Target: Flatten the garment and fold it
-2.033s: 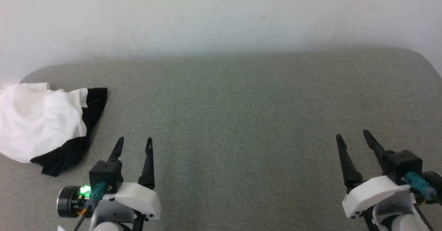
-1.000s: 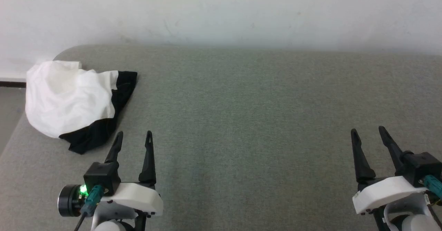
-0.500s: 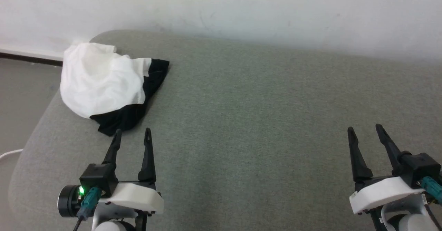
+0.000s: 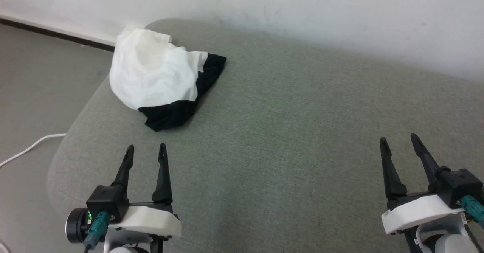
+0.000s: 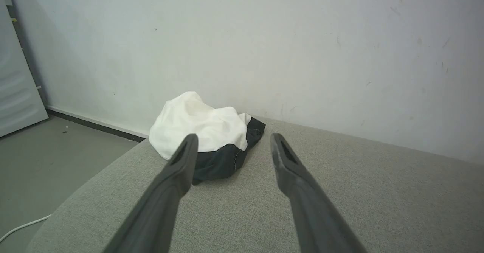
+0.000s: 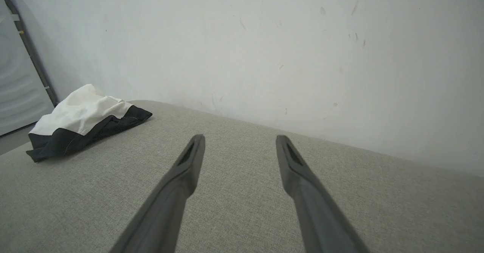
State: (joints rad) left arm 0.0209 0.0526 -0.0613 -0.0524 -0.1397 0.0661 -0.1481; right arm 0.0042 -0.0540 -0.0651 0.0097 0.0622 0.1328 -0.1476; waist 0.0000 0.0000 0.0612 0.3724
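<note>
Hovering above a grey cushion (image 4: 287, 139), the left gripper (image 4: 146, 150) and right gripper (image 4: 397, 140) hold nothing, jaws spread wide; the crumpled garment (image 4: 162, 81) lies near its far left corner.

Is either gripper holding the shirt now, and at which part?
Nothing is held. The left gripper and right gripper are open and empty; the garment lies crumpled, apart from both.
</note>
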